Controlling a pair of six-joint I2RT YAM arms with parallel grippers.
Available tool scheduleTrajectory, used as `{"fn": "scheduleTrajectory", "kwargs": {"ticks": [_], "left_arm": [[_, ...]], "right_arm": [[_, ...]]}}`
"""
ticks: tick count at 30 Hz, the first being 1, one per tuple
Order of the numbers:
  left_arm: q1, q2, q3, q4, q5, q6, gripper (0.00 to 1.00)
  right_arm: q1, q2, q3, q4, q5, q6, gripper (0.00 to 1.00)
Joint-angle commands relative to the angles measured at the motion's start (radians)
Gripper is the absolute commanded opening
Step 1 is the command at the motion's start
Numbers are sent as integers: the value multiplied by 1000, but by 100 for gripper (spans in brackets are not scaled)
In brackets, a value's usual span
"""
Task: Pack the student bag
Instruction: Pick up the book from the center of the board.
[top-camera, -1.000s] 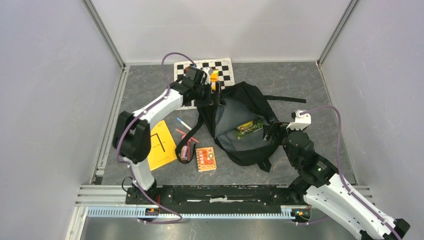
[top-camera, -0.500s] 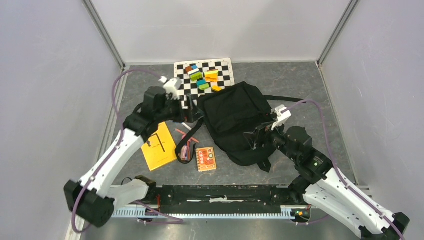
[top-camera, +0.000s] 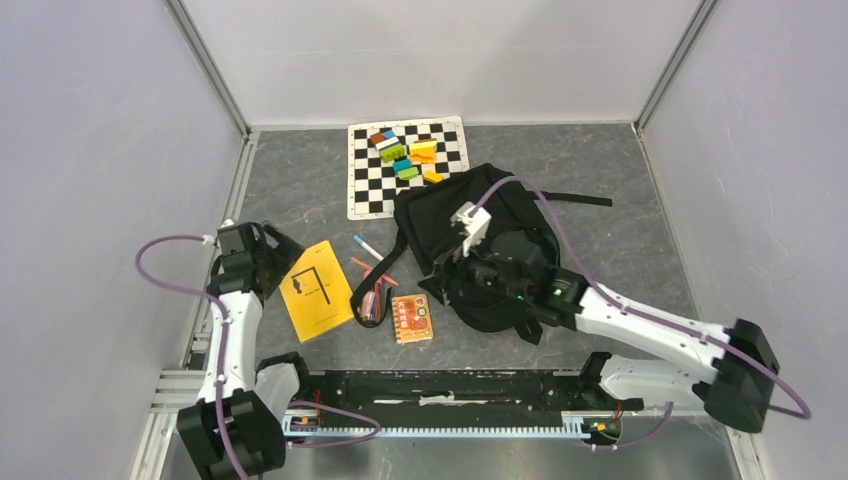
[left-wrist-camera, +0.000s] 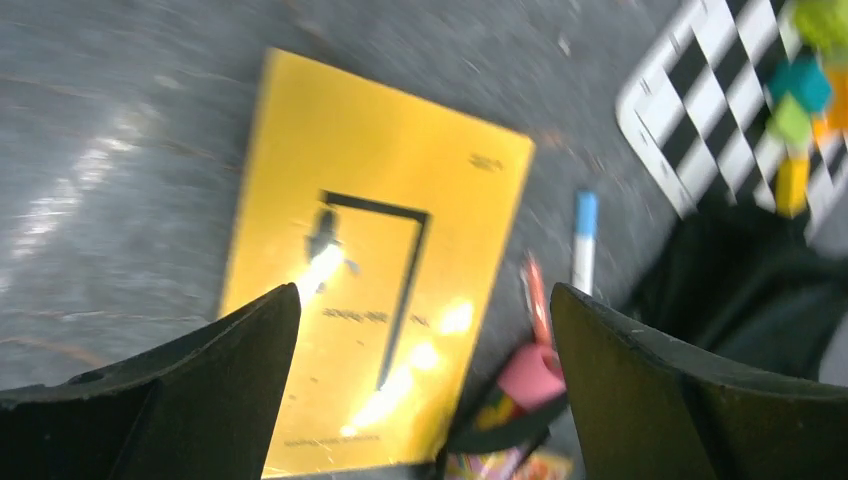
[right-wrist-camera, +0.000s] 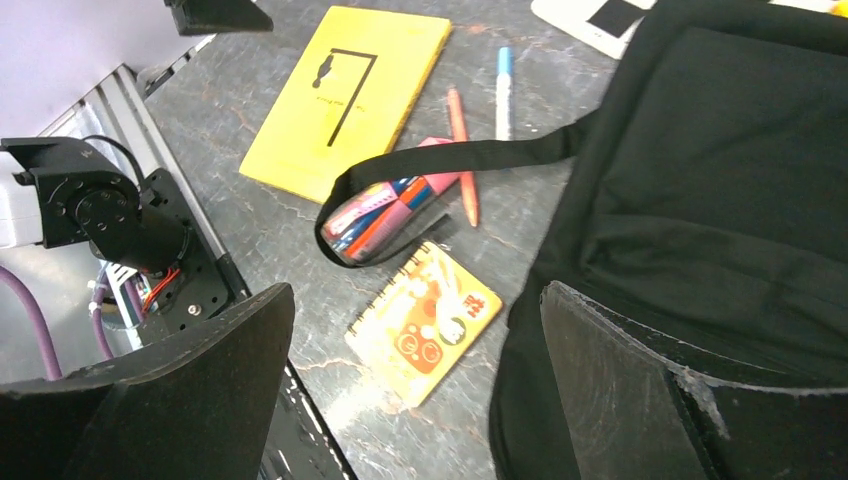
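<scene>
Student bag (top-camera: 432, 212) lay mid-scene on the tabletop (top-camera: 640, 240), beside the checkered mat (top-camera: 370, 195). We recorded the left pincer (left-wrist-camera: 422, 300) spread apart above the yellow notebook (left-wrist-camera: 300, 180), and the right pincer (right-wrist-camera: 415, 295) spread apart, empty, at the bag's left edge.

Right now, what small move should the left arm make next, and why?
Probably lower the left gripper onto an edge of the yellow notebook: its open jaws hang over it, and it lies outside the student bag.
</scene>
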Motion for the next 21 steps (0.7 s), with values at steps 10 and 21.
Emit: {"fn": "scheduleTrajectory", "kwargs": {"ticks": [10,21], "left_arm": [[58,19,-136,126,-350,-141,100],[42,190,-185,248,-192,-111,100]], "right_arm": [[115,229,118,97,-25,21,98],[115,231,109,70,-4,4,98]]}}
